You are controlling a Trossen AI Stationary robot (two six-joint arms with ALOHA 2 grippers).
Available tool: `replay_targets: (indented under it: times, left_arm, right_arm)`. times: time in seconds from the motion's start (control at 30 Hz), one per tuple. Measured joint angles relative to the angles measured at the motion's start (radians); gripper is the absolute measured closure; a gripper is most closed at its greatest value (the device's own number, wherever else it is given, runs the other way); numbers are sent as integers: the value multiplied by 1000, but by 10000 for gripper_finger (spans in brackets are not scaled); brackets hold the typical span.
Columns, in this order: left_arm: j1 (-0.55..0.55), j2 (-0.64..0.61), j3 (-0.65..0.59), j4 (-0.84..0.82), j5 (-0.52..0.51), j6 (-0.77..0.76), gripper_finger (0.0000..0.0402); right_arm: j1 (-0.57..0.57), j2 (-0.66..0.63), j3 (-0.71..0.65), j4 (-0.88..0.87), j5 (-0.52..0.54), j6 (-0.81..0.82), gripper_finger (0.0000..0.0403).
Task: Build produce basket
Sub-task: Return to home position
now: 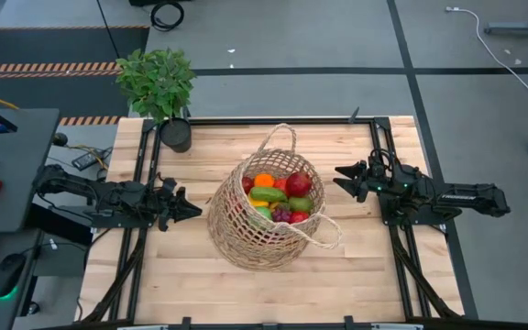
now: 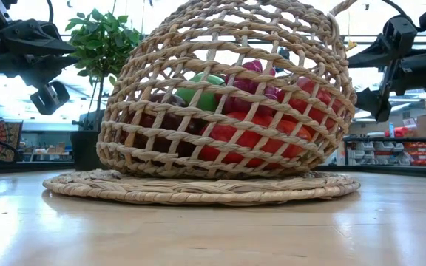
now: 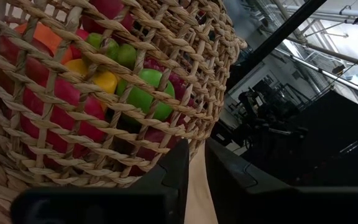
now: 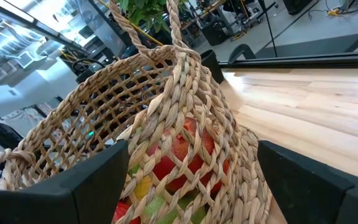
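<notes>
Two dark grippers flanking centre-frame large round tan open-weave wicker basket (image 1: pixel 264 220) filled with small toy produce (image 1: pixel 278 197): left gripper (image 1: pixel 189 207) nearly closed, empty; right gripper (image 1: pixel 340 177) spread wide, empty.

Overhead looks straight down on me; low sits close; my wrists flank the tan wicker basket (image 1: pixel 266 215), which all share.

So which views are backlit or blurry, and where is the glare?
Low view: bright room behind leaves the wicker basket backlit, with sheen on the table. Left wrist view: the near pincer is soft. High view: evenly lit.
</notes>
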Motion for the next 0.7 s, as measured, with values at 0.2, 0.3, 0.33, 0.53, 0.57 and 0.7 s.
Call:
replay_targets:
  times: [0.2, 0.3, 0.33, 0.53, 0.57, 0.7]
  left_arm:
    - [0, 0, 0, 0, 0, 0, 339]
    - [0, 0, 0, 0, 0, 0, 339]
    - [0, 0, 0, 0, 0, 0, 340]
    - [0, 0, 0, 0, 0, 0, 343]
    - [0, 0, 0, 0, 0, 0, 343]
    - [0, 0, 0, 0, 0, 1, 339]
  right_arm:
    - [0, 0, 0, 0, 0, -1, 42]
    - [0, 0, 0, 0, 0, 0, 42]
    - [0, 0, 0, 0, 0, -1, 42]
    - [0, 0, 0, 0, 0, 0, 42]
    - [0, 0, 0, 0, -1, 0, 42]
    - [0, 0, 0, 0, -1, 0, 42]
